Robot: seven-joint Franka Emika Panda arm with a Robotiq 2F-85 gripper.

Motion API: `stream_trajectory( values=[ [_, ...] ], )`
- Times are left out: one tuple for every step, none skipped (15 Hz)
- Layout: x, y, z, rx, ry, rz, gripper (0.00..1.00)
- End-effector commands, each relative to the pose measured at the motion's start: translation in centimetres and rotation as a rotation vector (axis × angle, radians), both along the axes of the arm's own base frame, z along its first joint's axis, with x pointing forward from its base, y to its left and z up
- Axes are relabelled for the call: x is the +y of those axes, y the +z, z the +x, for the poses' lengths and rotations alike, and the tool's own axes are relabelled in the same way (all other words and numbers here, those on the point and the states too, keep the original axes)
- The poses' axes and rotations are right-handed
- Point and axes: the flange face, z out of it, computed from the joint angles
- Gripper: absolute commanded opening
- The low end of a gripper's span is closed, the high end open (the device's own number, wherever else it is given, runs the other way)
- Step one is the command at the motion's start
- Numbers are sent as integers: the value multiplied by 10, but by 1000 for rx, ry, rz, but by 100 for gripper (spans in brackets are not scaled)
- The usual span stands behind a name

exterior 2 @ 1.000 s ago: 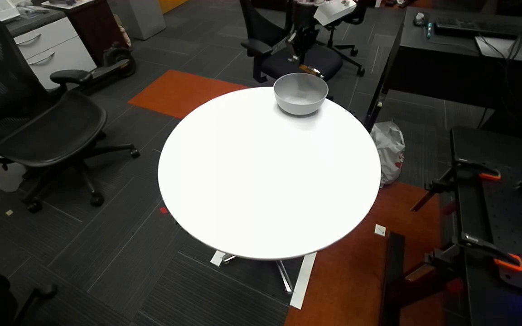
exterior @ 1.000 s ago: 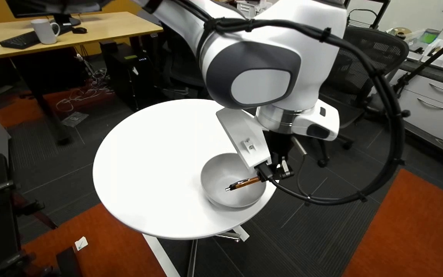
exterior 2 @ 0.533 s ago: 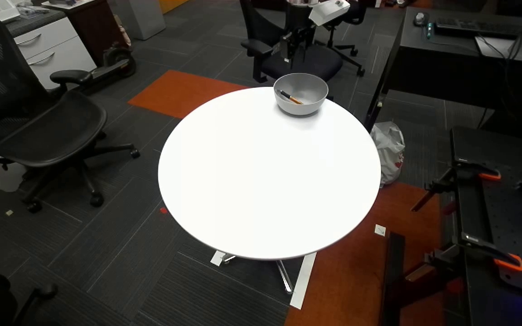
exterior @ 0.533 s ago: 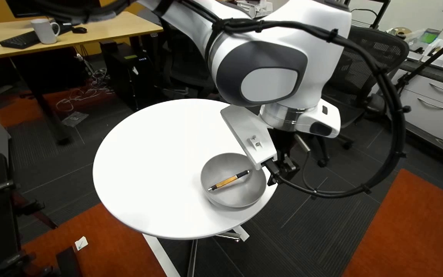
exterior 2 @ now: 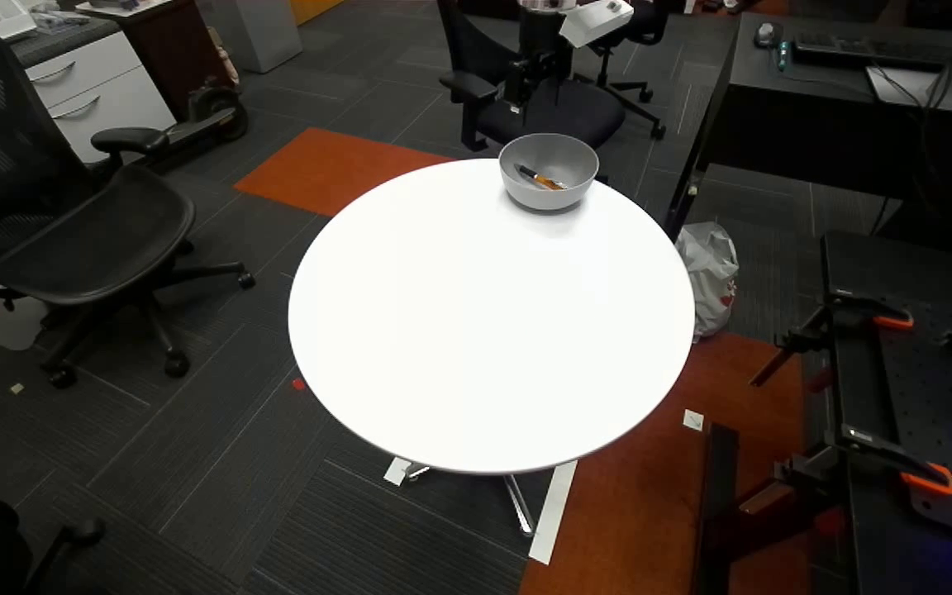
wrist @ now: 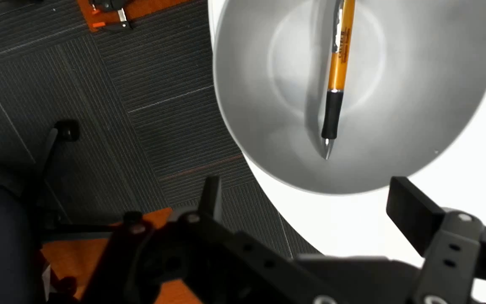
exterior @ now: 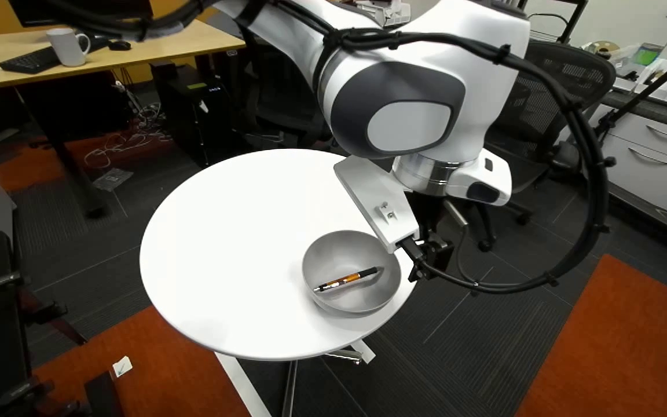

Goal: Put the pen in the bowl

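In the wrist view the gripper is nearest, its fingers wide apart. Beyond it the orange-and-black pen lies inside the grey bowl, near the edge of the white table; farthest is dark carpet.

Bowl smooth, matt; pen glossy plstc w/ metal tip; tbl smooth.

The wrist view's top edge crops the slim orange-and-black pen and the round smooth grey bowl
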Motion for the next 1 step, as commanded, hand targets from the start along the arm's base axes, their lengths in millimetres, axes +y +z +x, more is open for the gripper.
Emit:
stream_trajectory(
  values=[
    [-1, 0, 1, 1, 1, 1, 100]
  ],
)
